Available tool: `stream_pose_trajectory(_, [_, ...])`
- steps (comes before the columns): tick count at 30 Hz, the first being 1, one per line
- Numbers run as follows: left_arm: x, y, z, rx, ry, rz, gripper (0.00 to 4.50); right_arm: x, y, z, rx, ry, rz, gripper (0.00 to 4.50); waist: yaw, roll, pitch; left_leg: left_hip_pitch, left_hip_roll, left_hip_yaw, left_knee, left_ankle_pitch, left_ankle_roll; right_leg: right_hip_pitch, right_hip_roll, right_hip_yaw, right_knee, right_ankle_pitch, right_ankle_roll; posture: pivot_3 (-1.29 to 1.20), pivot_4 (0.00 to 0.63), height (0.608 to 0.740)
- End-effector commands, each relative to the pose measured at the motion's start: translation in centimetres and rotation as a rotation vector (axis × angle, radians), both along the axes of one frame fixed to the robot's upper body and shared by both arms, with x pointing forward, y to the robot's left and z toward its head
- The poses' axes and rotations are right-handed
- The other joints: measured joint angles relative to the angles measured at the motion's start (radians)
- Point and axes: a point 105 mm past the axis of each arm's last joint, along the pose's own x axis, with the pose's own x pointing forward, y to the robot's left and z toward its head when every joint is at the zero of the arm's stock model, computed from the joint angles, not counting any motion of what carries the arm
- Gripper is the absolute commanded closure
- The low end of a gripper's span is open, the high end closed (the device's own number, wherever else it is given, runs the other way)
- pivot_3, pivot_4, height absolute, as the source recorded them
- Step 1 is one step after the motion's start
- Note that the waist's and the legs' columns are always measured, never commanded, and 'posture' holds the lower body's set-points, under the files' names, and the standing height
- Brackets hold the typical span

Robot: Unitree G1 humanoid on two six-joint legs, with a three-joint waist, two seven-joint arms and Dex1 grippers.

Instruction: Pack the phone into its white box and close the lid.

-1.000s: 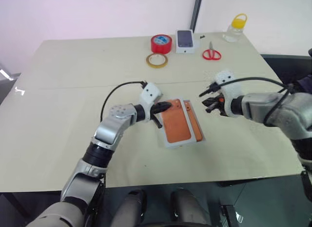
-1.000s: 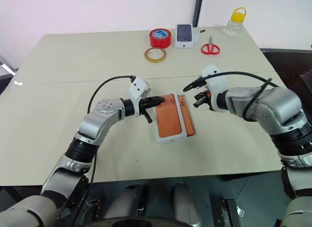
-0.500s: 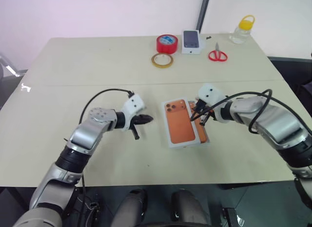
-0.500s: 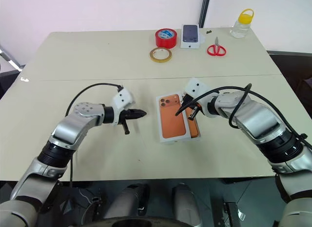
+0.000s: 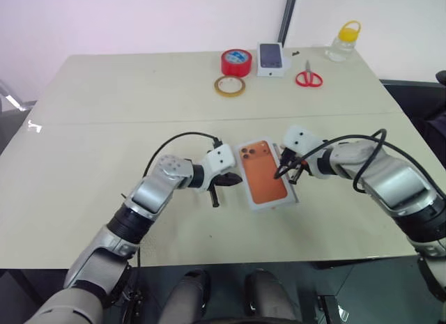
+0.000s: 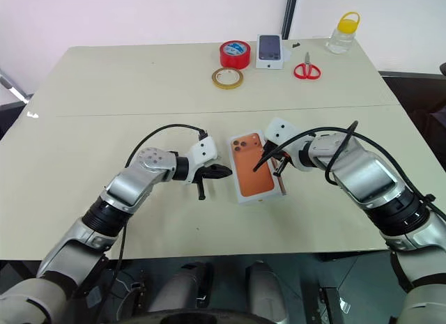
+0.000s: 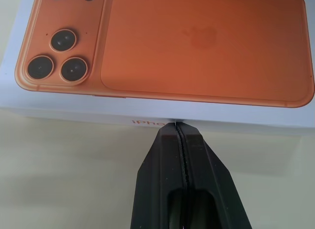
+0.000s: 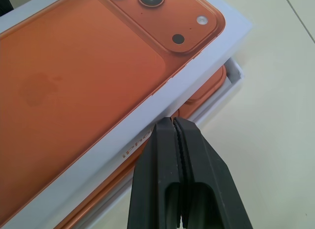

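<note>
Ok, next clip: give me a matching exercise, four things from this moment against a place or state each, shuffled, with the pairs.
Things:
1. lid
2. phone
3. left gripper
4. scissors

Places or states:
A. far edge of the table, red handles
B. shut, tip at the lid's side wall
C. lying askew over the white box, not seated
D. inside the box, orange edge peeking out under the lid

Pairs: 1-C, 2-D, 3-B, 4-A

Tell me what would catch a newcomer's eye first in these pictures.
First, the shallow white cardboard lid with an orange phone picture at mid-table, sitting skewed on the white cardboard tray, where the slim orange phone peeks out. The shut left end effector and shut right end effector flank its long sides. Red tape roll and red-handled scissors lie at the far edge.
</note>
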Motion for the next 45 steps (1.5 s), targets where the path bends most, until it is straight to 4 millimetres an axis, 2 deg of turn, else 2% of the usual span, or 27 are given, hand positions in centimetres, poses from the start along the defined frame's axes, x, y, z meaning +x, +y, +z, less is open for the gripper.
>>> stream_pose_trajectory(1, [0.2, -1.3, 2.0, -0.041, -0.081, -0.037, 4.5, -0.4, 0.6, 1.2, 0.015, -0.035, 0.036, 4.45, 0.0, 0.0, 0.0, 0.0, 0.0, 0.0, 0.0, 0.0, 0.0, 0.0, 0.0, 0.0, 0.0, 0.0, 0.0, 0.0, 0.15, 0.74])
stream_pose_trajectory(9, [0.2, -2.0, 3.1, -0.089, -0.097, -0.039, 4.5, -0.8, 0.1, 0.7, 0.008, -0.016, 0.017, 4.45, 0.0, 0.0, 0.0, 0.0, 0.0, 0.0, 0.0, 0.0, 0.0, 0.0, 0.0, 0.0, 0.0, 0.0, 0.0, 0.0, 0.15, 0.74])
stream_pose_trajectory(28, [0.7, -1.9, 3.1, -0.105, -0.093, 0.0, 4.5, -1.0, 0.0, -0.2, 0.016, 0.01, 0.001, 4.45, -0.001, 0.0, 0.0, 0.0, 0.0, 0.0, 0.0, 0.0, 0.0, 0.0, 0.0, 0.0, 0.0, 0.0, 0.0, 0.0, 0.15, 0.74])
stream_pose_trajectory(45, [0.1, -2.6, 2.9, -0.129, -0.071, -0.012, 4.5, -0.7, -0.6, -0.5, 0.015, 0.01, -0.029, 4.45, -0.001, 0.0, 0.0, 0.0, 0.0, 0.0, 0.0, 0.0, 0.0, 0.0, 0.0, 0.0, 0.0, 0.0, 0.0, 0.0, 0.15, 0.74])
